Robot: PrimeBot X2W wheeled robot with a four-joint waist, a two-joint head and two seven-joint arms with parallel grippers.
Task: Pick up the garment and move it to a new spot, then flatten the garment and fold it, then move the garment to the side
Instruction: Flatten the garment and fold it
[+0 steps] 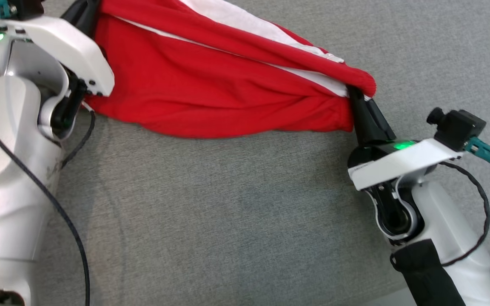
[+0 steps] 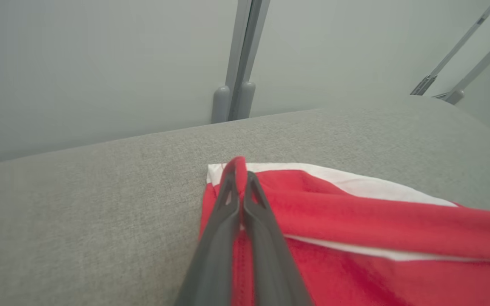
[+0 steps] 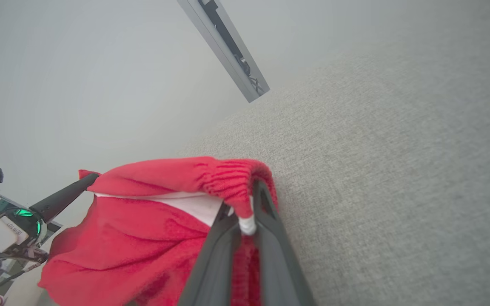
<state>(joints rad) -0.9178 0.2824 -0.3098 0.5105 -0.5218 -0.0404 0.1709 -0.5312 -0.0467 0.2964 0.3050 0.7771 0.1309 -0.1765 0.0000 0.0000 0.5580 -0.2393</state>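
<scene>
Over the grey surface (image 1: 228,212), red garment (image 1: 211,85) taut between left tool (image 2: 240,180) and right tool (image 3: 245,199), both pinched tight on its ends.

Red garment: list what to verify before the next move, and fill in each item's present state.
1. Left gripper pinching a garment edge: ok, fingers shut on red cloth.
2. Right gripper pinching the opposite end: ok, shut on the ribbed hem.
3. Garment taut and flat between the two grips: not ok, it sags in folds with a white layer showing.
4. Garment lifted off the grey surface: cannot tell; the lower edge may be touching.
5. Bare grey surface to lay it on: ok, nearer the robot.
6. Cable on the left arm apart from the cloth: cannot tell, it hangs close to the lower corner.
</scene>
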